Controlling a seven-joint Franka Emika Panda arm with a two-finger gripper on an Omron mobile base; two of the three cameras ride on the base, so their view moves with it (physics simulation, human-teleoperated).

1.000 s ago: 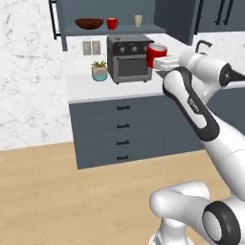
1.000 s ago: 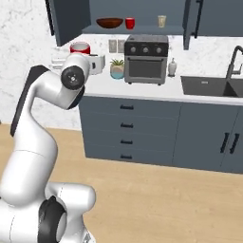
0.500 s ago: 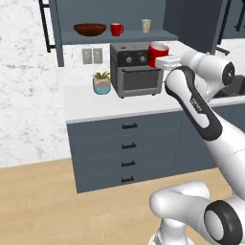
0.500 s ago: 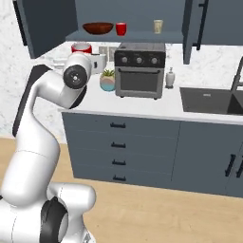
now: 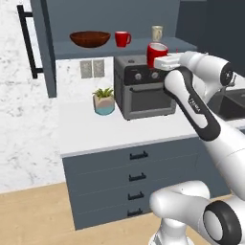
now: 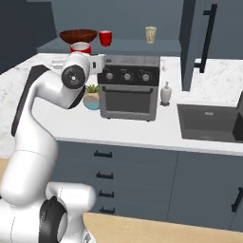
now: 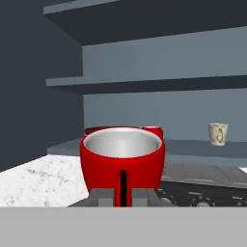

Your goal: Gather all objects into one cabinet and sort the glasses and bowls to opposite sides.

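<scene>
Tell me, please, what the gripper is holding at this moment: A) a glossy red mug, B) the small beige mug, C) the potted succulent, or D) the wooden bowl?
A: the gripper is shut on the handle of a red mug with a white inside, carried above the toaster oven, while the wooden bowl, a second red mug and the beige mug sit on the cabinet shelf.

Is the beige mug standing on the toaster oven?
No. The beige mug stands on the cabinet shelf, to the right of a red mug, above the oven.
</scene>
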